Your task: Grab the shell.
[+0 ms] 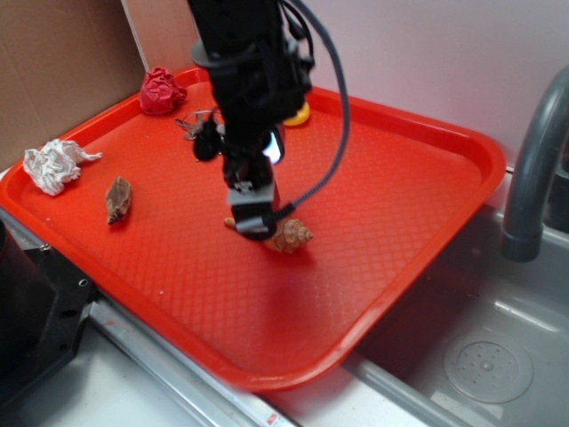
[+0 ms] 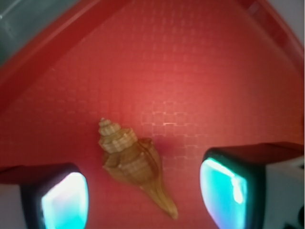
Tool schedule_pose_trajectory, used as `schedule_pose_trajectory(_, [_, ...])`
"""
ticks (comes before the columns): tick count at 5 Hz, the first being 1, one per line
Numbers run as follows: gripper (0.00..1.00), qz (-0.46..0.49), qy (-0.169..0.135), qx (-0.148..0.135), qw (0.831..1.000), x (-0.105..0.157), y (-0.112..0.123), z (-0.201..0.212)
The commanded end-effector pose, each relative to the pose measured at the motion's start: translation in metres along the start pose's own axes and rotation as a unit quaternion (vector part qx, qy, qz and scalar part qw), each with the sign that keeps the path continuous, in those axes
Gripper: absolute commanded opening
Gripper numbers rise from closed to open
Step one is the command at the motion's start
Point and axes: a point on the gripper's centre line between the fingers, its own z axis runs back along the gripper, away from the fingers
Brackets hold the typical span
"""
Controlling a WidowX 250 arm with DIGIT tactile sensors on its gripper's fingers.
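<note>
Red plastic forms the work surface: we see a waffle-textured tray (image 1: 427, 178) resting beside a grey sink (image 1: 484, 356), with a grey faucet (image 1: 533, 169) rising at the tray's right edge and brown cardboard (image 1: 53, 62) behind its far-left corner.

We take the shell (image 1: 292, 236) as our landmark. It lies on its side on the tray floor, roughly at the tray's centre. In the wrist view the shell (image 2: 136, 164) shows a ribbed spiral top pointing away from the camera and a long pointed tail running toward the lower edge.

We find the gripper (image 1: 255, 218) lowered directly over the shell, with the black arm (image 1: 249, 62) rising above it. In the exterior view the gripper covers the shell's left part. In the wrist view the jaws stand apart, one finger (image 2: 64, 200) to the shell's left and the other well to its right. The shell sits between them, nearer the left finger. We can tell that finger does not touch it.

Left of the shell we see a smaller dark brown shell (image 1: 117, 198), and farther left a crumpled white wad (image 1: 53, 165) near the tray rim. Behind the shell, at the far-left corner, lies a crumpled red wad (image 1: 161, 91). A yellow object (image 1: 298, 114) shows behind the arm, mostly hidden.
</note>
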Motion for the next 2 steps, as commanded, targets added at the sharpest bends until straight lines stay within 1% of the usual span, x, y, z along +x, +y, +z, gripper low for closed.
schedule_pose_trajectory(1, [1.00,-0.038,0.004,-0.025,0.999,0.008,-0.007,-0.020])
schedule_pose_trajectory(2, [1.00,-0.034,0.026,-0.032,0.999,0.008,-0.006,-0.041])
